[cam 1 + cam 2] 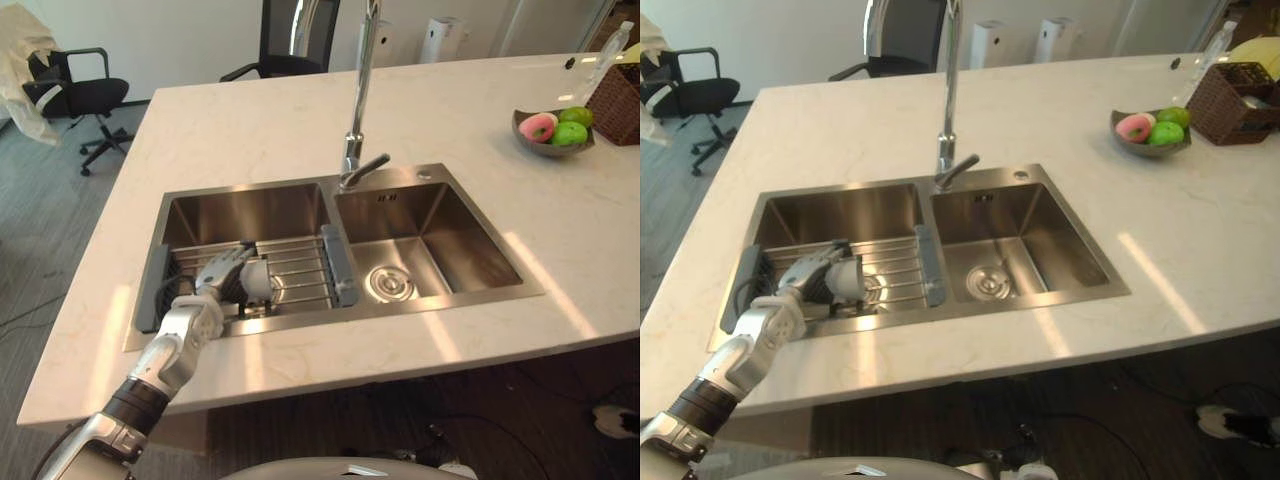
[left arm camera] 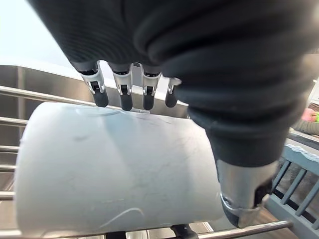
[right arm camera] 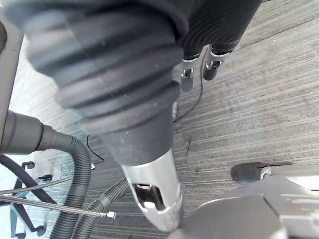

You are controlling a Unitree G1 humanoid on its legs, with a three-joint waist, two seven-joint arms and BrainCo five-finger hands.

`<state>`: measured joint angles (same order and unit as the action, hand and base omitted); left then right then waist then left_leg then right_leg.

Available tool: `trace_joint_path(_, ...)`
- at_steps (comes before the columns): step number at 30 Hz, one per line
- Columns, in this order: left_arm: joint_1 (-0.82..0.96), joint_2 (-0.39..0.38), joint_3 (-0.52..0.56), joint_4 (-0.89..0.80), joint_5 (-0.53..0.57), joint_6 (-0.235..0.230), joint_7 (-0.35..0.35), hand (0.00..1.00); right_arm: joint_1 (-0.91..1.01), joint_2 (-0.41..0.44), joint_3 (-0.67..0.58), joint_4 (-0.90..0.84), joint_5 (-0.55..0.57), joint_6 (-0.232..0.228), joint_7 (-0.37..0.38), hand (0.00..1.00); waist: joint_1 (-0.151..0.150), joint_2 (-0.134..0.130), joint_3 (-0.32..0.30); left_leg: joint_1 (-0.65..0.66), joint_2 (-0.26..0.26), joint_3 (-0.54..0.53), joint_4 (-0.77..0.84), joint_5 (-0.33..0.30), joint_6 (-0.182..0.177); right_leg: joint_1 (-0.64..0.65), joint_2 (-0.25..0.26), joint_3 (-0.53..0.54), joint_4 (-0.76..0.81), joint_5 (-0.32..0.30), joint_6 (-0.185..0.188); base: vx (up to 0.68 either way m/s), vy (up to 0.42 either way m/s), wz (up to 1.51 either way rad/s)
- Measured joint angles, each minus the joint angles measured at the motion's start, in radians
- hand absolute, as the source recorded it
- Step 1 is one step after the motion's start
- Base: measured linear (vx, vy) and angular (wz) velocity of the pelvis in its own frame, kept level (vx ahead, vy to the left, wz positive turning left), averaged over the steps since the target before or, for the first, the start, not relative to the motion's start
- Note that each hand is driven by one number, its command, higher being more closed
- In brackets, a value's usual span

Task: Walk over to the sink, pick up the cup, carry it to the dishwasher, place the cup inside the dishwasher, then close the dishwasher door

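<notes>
The left hand (image 1: 222, 272) is open over the white cup (image 2: 114, 169), with its fingers (image 2: 123, 94) over the far side and its thumb (image 2: 244, 196) on the near side. The cup lies sideways on the wire rack (image 1: 300, 268) beneath the hand, in the sink's left basin (image 1: 250, 205). The right hand (image 3: 124, 99) hangs with its fingers loose above the floor (image 3: 269, 99).

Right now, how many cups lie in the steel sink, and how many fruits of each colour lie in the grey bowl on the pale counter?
White cup on the wire rack, with the left hand open over it: 1
Green round fruit in the grey bowl: 2
Pink round fruit: 1
Total: 4
</notes>
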<state>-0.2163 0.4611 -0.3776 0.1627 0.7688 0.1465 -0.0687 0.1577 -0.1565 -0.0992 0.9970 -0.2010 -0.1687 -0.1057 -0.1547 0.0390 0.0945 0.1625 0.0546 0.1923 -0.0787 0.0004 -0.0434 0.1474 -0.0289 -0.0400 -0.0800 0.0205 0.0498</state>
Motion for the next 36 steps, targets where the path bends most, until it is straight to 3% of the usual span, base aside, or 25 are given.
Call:
trace_joint_path(12,-0.029,0.001,0.064,0.106,0.003,0.029,-0.009,0.0,0.007,-0.001,0.0,-0.031,-0.001,0.027,0.02,0.0,-0.009,0.0,0.0,-0.002,0.001,0.005,0.0,0.0,0.0,-0.004,0.001,0.004,0.0,0.002,0.0,0.0,0.0,0.0)
trace_joint_path(21,-0.044,0.011,0.065,0.134,0.027,0.026,-0.042,0.0,0.009,-0.004,0.001,-0.045,-0.001,0.045,0.034,0.0,-0.009,0.0,-0.001,-0.004,0.003,0.009,0.0,-0.001,-0.002,-0.008,0.003,0.009,0.0,0.002,0.0,0.0,-0.005,-0.01)
trace_joint_path(30,-0.042,0.011,0.063,0.142,0.103,-0.029,-0.094,0.0,0.009,-0.012,0.017,-0.047,-0.001,0.045,0.037,0.0,-0.009,0.001,-0.001,-0.004,0.003,0.009,0.0,-0.001,-0.001,-0.008,0.003,0.009,0.0,0.003,-0.001,0.0,0.0,0.0)
trace_joint_path(36,-0.04,0.011,0.059,0.142,0.138,-0.039,-0.145,0.0,0.008,-0.013,0.017,-0.047,-0.001,0.046,0.038,0.0,-0.011,0.002,-0.002,-0.002,0.003,0.009,0.0,-0.001,-0.001,-0.006,0.003,0.009,0.0,0.003,-0.001,0.0,0.0,0.0)
